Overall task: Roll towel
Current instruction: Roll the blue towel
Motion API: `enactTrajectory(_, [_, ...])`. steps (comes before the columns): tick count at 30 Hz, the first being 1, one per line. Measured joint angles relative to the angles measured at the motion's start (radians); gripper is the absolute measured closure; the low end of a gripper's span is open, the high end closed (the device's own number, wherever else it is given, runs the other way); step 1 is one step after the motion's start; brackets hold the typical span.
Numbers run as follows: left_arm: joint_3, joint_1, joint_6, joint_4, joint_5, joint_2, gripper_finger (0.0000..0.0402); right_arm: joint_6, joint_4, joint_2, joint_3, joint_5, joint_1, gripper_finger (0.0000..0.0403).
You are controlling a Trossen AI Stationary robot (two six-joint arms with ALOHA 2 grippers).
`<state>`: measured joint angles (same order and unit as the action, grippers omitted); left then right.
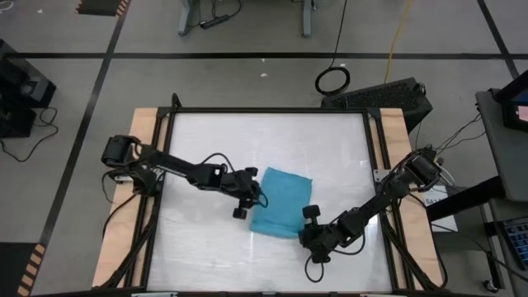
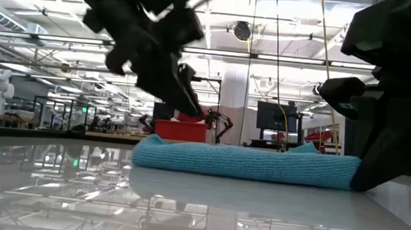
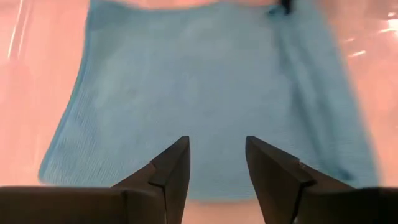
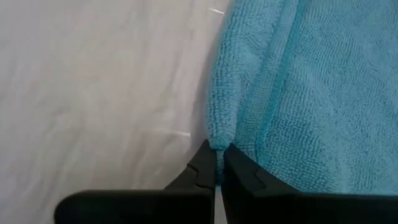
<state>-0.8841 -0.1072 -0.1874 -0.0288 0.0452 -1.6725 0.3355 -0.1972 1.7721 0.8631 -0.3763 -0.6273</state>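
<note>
The turquoise towel (image 1: 280,206) lies folded flat near the middle of the white table (image 1: 206,148); the low view shows it as a low thick band (image 2: 246,164). My left gripper (image 1: 257,196) is open and hovers over the towel's left edge; its wrist view (image 3: 217,149) shows the cloth spread beyond the fingertips. In the low view it hangs above the towel (image 2: 195,107) without touching it. My right gripper (image 1: 307,229) is at the towel's near right corner, shut on the cloth (image 4: 219,155). My right gripper pinches a raised ridge of the towel's edge (image 4: 217,138) between its two fingers, at the towel's near right corner. It comes in low, slanting from the table's near right side. The rest of the towel lies on the table, slack.
Bare white tabletop surrounds the towel on all sides. Wooden side rails (image 1: 144,132) and a black frame bound the table. The room beyond, with a red box (image 2: 181,130), shows in the low view.
</note>
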Motion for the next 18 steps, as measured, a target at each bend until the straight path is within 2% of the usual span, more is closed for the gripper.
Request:
enactTrajectory(7, [0.011,-0.165,-0.084,0.014,0.003,0.011,0.0239,-0.003,-0.016,0.0,0.001,0.009,0.002,0.0401])
enactTrajectory(13, [0.029,-0.301,-0.161,-0.003,-0.13,0.007,0.0239,0.004,-0.015,0.0,0.0,0.011,0.002,0.0401])
enactTrajectory(18, [0.028,-0.36,-0.23,-0.015,-0.213,-0.05,0.0219,0.02,-0.015,0.0,0.0,0.012,0.002,0.0401])
